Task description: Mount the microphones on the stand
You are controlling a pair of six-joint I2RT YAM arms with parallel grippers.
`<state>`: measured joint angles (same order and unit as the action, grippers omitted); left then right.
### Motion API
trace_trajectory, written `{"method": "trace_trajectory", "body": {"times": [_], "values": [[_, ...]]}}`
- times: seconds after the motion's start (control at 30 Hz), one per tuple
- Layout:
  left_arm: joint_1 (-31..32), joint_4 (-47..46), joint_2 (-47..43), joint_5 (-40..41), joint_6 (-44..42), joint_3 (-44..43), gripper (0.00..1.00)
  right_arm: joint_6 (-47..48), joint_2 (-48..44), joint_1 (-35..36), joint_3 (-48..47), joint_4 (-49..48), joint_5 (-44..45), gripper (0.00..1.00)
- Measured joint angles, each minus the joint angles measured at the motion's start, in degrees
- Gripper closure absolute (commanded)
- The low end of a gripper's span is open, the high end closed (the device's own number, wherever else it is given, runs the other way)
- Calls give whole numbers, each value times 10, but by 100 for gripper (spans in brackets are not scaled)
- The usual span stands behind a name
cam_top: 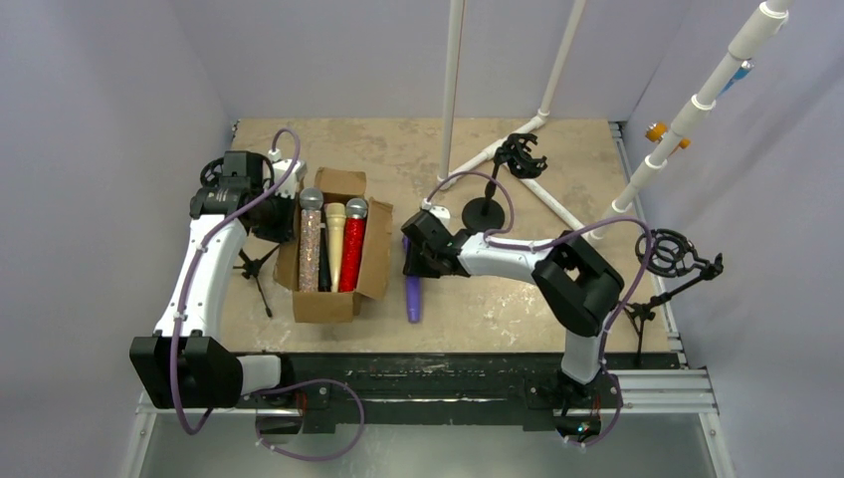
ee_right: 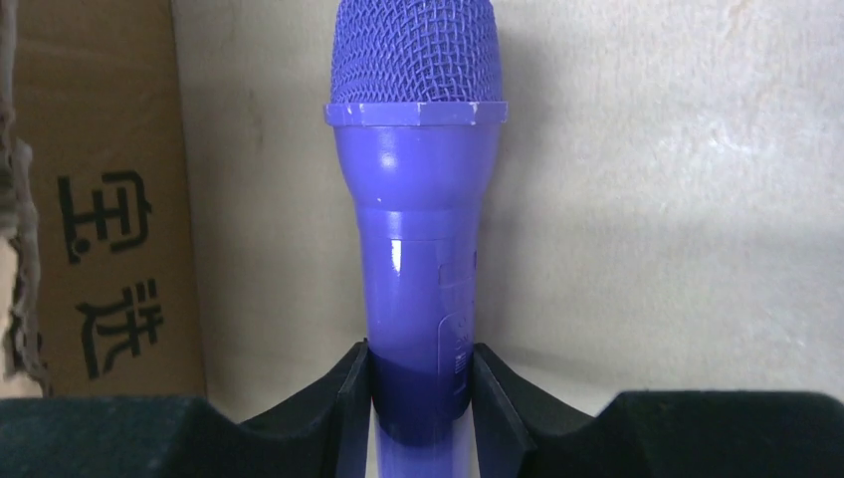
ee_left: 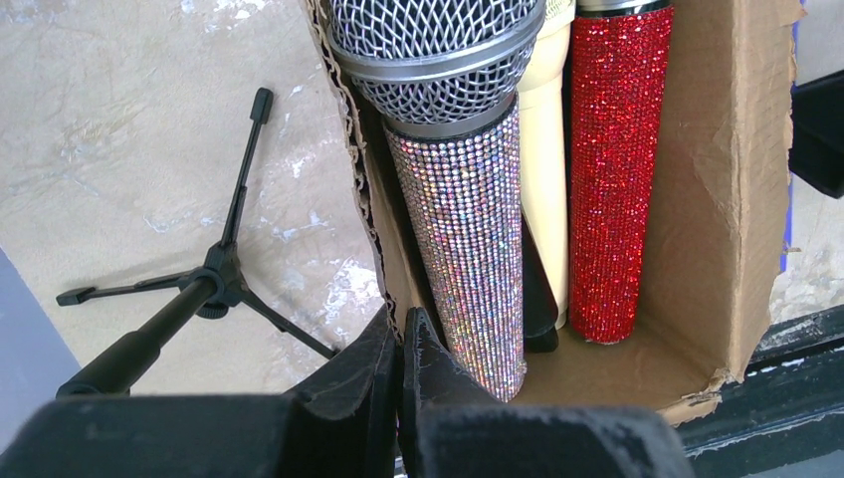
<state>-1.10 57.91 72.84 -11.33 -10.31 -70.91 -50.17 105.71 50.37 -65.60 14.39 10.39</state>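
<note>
Right claw [ee_right: 420,370] of mine is grasping the purple microphone [ee_right: 418,229]. My right wrist camera shows a finger pressed on each side of its handle, the mesh head pointing away, and black printed characters on the cardboard box [ee_right: 100,119] beside it. From overhead that grip is hidden: my claw covers the microphone's middle and only its purple end sticks out toward the near edge, just right of the box.

My left claw [ee_left: 401,339] is clenched shut on the box's torn left wall. Its camera looks into the box. A silver glitter microphone [ee_left: 468,249], a cream microphone [ee_left: 545,199] and a red glitter microphone [ee_left: 617,169] lie side by side, with a dark microphone [ee_left: 537,309] wedged low between silver and cream. Left of the box is a small black tripod [ee_left: 214,279]. Only the overhead view shows the round-based stand [cam_top: 486,209] at the back.
</note>
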Motion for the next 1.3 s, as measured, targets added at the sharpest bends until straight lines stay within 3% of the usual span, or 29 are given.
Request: {"method": "trace_trajectory", "body": {"times": [0.07, 0.17, 0.3, 0.5, 0.8, 1.0, 1.3], "values": [[0, 0, 0, -1, 1, 0, 100, -5, 11, 0, -8, -8, -1, 90], [0, 0, 0, -4, 2, 0, 99, -10, 21, 0, -17, -23, -7, 55], [0, 0, 0, -4, 3, 0, 100, -15, 23, 2, -18, -26, -10, 36], [0, 0, -1, -4, 7, 0, 100, -13, -17, 2, -12, -4, -4, 33], [0, 0, -2, -6, 19, 0, 100, 14, -162, 18, -33, 17, 41, 46], [-5, 0, -2, -15, 24, 0, 100, 54, -96, 77, -157, 11, 41, 44], [-8, 1, -2, -23, 28, 0, 100, 102, 61, 96, -275, -63, -52, 37]]}}
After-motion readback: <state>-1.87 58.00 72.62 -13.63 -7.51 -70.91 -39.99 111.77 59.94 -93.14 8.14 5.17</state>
